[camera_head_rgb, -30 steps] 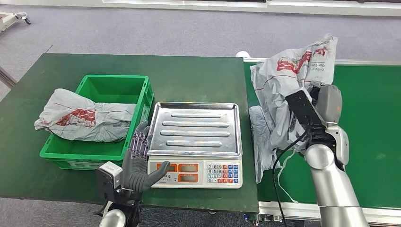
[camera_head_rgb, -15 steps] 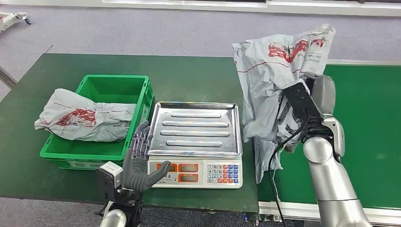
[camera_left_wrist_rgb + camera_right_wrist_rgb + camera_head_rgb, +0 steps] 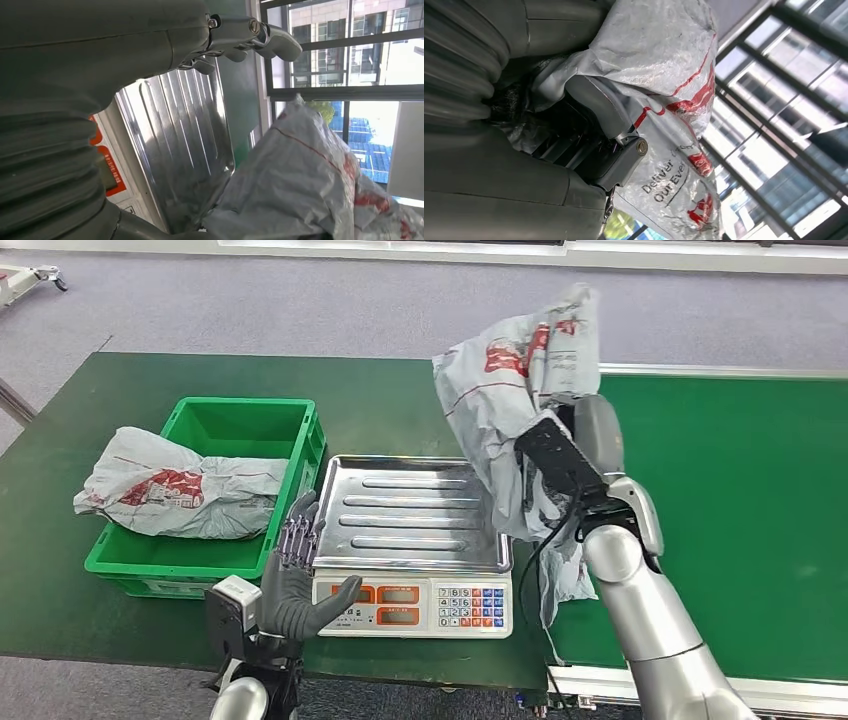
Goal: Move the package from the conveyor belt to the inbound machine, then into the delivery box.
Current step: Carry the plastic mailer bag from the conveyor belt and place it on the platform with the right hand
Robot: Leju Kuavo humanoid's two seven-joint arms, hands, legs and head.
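Note:
A grey plastic package (image 3: 515,390) with red print hangs in the air, gripped by my right hand (image 3: 592,440). Its lower part dangles over the right edge of the scale's steel tray (image 3: 420,510). In the right wrist view my fingers (image 3: 606,125) are curled into the crumpled package (image 3: 664,50). My left hand (image 3: 295,585) stands open and upright at the scale's front left corner, holding nothing. The left wrist view has its fingers (image 3: 240,32) spread above the tray (image 3: 180,140), with the package (image 3: 300,185) beyond. The green delivery box (image 3: 245,405) sits left of the scale.
Another grey package (image 3: 170,490) lies in the green box, draped over its left rim. The scale's keypad and displays (image 3: 420,605) face the table's front edge. The green conveyor belt (image 3: 760,490) runs along the right of the dark green table (image 3: 400,400).
My right arm has swung left, carrying the package off the conveyor belt until it hangs over the right edge of the scale tray. The left hand has stayed put.

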